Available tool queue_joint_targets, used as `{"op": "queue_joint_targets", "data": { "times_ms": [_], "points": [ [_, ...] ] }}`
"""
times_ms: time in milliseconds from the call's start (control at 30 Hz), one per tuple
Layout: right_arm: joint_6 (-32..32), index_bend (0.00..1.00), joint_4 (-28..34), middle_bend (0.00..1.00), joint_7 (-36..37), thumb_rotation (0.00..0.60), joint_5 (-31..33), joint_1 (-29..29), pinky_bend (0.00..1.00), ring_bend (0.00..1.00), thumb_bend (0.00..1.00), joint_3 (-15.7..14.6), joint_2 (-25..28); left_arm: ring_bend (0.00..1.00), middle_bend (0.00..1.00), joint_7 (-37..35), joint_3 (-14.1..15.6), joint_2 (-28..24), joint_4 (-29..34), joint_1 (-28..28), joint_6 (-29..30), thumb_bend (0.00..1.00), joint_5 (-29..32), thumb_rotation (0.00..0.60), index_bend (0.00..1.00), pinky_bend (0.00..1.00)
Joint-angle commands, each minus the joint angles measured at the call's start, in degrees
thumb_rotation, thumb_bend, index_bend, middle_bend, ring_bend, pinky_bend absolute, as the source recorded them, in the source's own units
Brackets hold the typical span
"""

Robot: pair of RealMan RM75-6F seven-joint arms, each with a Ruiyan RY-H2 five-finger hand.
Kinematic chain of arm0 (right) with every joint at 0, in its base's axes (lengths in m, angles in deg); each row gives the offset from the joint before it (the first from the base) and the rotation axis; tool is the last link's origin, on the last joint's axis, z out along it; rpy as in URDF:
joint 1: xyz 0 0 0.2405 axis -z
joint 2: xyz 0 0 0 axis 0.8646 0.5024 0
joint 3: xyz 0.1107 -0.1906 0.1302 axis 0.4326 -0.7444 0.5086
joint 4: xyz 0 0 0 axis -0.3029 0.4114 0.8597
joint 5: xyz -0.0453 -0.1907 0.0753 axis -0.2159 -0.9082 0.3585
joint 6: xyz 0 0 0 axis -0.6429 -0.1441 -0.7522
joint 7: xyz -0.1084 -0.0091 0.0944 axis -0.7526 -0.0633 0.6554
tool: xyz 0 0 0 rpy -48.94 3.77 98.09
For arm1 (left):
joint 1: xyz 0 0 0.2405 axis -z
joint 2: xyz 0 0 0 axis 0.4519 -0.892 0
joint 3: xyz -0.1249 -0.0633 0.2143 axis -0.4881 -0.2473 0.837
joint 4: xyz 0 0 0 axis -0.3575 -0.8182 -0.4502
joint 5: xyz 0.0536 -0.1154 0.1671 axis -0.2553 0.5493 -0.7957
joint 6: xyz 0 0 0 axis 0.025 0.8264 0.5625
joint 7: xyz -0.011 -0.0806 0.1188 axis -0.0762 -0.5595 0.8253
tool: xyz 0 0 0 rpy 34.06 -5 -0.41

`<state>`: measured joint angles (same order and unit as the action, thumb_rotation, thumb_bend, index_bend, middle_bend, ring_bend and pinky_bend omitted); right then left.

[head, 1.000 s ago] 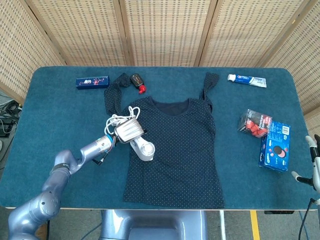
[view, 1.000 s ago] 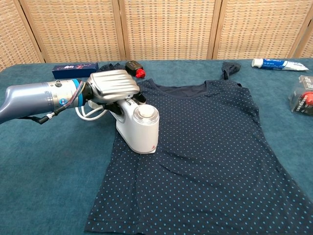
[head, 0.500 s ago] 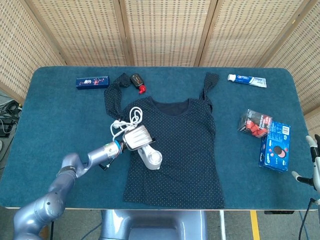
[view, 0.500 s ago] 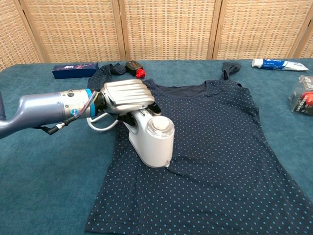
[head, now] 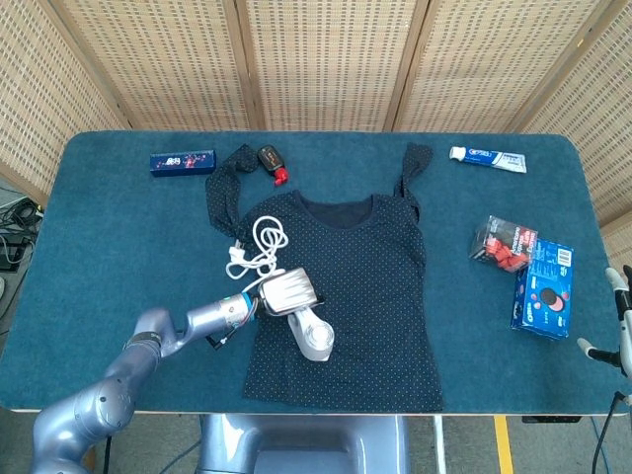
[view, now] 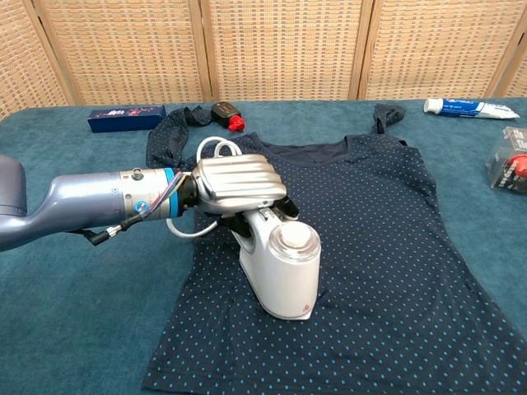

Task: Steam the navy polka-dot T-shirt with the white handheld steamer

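Arm at 8 o'clock on my head view; left hand (head: 287,291) (view: 237,183) wrapped around handle of white steamer (head: 314,335) (view: 283,265), fingers closed over it. Steamer head rests on navy polka-dot T-shirt (head: 360,296) (view: 379,247), lower left part, about 7 o'clock from collar. White cord (head: 259,245) coiled at 11 o'clock from hand. I see right hand (head: 620,331) at 3 o'clock table edge, fingers apart, holding nothing.

Bare table (head: 118,247) lies left of the T-shirt (head: 365,286); a coiled white cord (head: 259,247) crosses its left shoulder.
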<state>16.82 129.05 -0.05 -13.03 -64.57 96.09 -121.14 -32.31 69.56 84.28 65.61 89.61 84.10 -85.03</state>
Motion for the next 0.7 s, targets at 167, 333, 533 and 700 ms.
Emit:
{"op": "queue_joint_targets", "data": {
  "times_ms": [167,333,533,700],
  "points": [
    [0.07,0.05,0.06,0.00,-0.11,0.600,0.03,0.02,0.00,0.00,0.00,0.01,-0.01,0.87,0.95,-0.41,0.94,-1.39,2.91,0.01,1.80,0.86,-1.22,0.600,1.00,1.00],
    [0.07,0.05,0.09,0.00,-0.23,0.600,-0.02,-0.01,0.00,0.00,0.00,-0.01,-0.06,0.87,0.95,-0.19,1.68,-2.54,5.05,0.19,2.79,0.86,-2.26,0.600,1.00,1.00],
    [0.28,0.05,0.14,0.00,-0.15,0.600,-0.04,0.07,0.00,0.00,0.00,0.05,0.02,0.87,0.96,-0.24,2.36,-3.78,6.42,0.30,3.10,0.86,-3.04,0.600,1.00,1.00],
    [0.23,0.05,0.14,0.00,-0.04,0.600,-0.07,0.07,0.00,0.00,0.00,0.03,0.06,0.87,0.96,-0.49,3.40,-5.46,7.54,0.05,3.88,0.86,-4.02,0.600,1.00,1.00]
  ]
}}
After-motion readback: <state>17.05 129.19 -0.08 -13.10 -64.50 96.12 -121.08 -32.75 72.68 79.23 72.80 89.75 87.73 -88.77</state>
